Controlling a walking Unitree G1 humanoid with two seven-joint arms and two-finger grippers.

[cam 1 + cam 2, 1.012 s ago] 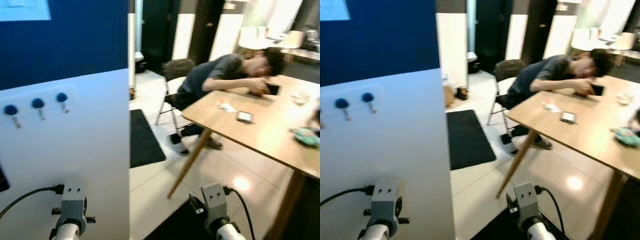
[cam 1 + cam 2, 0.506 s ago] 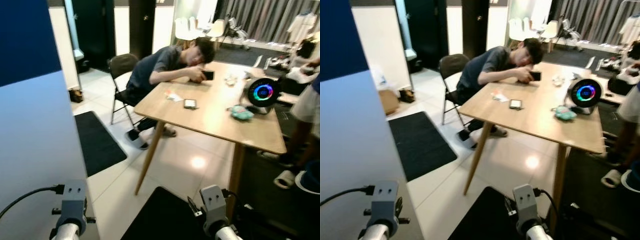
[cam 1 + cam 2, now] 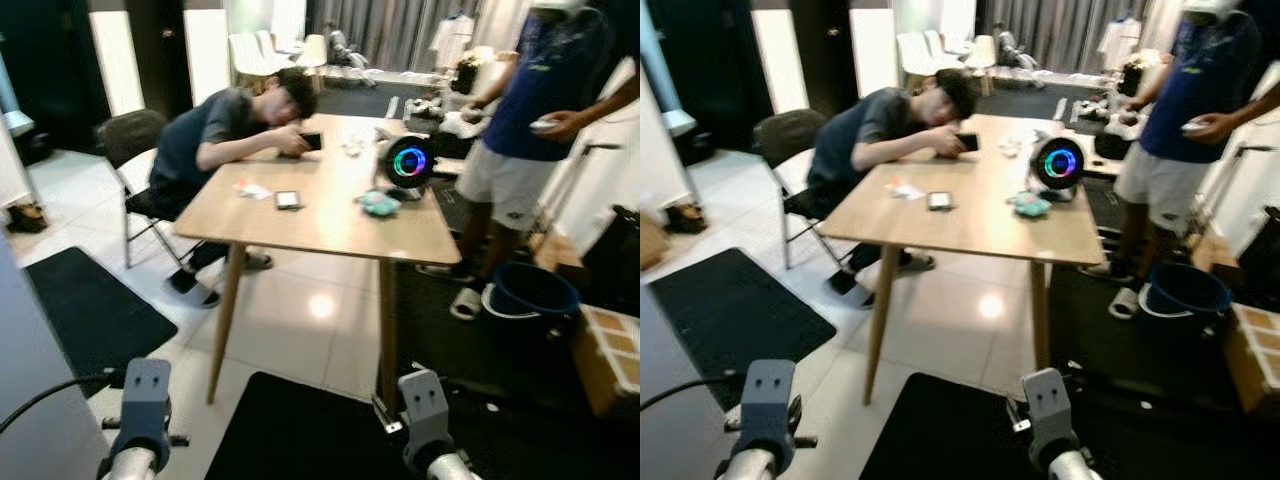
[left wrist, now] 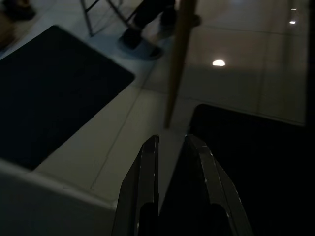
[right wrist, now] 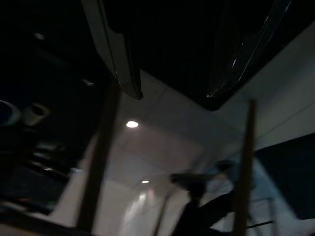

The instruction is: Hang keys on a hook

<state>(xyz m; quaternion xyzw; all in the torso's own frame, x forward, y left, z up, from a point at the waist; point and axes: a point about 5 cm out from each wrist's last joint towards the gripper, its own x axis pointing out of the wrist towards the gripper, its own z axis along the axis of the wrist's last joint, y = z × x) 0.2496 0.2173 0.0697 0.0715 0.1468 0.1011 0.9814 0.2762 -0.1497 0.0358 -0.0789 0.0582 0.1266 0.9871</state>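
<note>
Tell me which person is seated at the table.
The person in the grey shirt, slumped forward over the wooden table. The other person, in blue, stands beside it.

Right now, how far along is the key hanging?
Done: nothing yet. In hand: nothing. The left hand and right hand hang low over the floor, fingers apart with nothing between them. The head views face the wooden table, where the small items are too blurred to tell whether any are keys. Left: find and grasp the keys, get to a hook, hang them.
</note>
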